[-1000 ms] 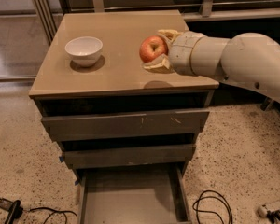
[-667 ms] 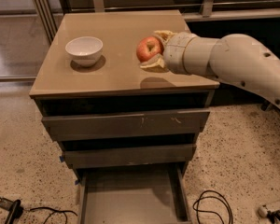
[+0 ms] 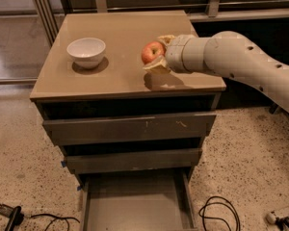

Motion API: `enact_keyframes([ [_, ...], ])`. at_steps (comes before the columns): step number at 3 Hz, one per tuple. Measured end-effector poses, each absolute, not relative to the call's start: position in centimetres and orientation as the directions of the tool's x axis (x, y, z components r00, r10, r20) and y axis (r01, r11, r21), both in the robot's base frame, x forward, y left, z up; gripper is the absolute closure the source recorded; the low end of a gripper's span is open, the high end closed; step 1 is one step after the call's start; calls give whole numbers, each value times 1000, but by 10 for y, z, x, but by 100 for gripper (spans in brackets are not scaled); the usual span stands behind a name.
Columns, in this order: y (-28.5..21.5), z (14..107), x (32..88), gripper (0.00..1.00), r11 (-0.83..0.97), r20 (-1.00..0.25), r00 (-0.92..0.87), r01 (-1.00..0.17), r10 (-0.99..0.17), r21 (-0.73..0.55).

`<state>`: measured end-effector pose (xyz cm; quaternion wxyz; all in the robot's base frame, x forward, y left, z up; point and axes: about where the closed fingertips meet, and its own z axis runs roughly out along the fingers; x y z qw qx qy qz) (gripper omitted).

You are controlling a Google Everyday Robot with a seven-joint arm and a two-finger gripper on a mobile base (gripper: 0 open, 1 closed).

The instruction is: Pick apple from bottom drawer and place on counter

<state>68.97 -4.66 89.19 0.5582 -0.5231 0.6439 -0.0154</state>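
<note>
The red apple (image 3: 152, 52) with yellowish patches is held between the fingers of my gripper (image 3: 157, 53), just above the right half of the tan counter (image 3: 120, 32). The gripper is shut on the apple; my white arm reaches in from the right. A shadow lies on the counter below the apple. The bottom drawer (image 3: 135, 203) is pulled open at the foot of the cabinet, and its grey floor shows nothing on it.
A white bowl (image 3: 86, 52) stands on the counter's left side. Two shut drawers (image 3: 130, 129) with scuffed fronts sit above the open one. Black cables (image 3: 216, 213) and a plug lie on the speckled floor at both sides. Railings stand behind.
The gripper with the apple has moved a little left over the counter.
</note>
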Motion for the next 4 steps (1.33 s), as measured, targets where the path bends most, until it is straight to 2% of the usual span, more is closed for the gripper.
enact_keyframes([
  [3,-66,844,707,100,501,-726,19,-712,-687,-493],
  [4,-67,844,707,74,502,-727,17,-711,-687,-492],
])
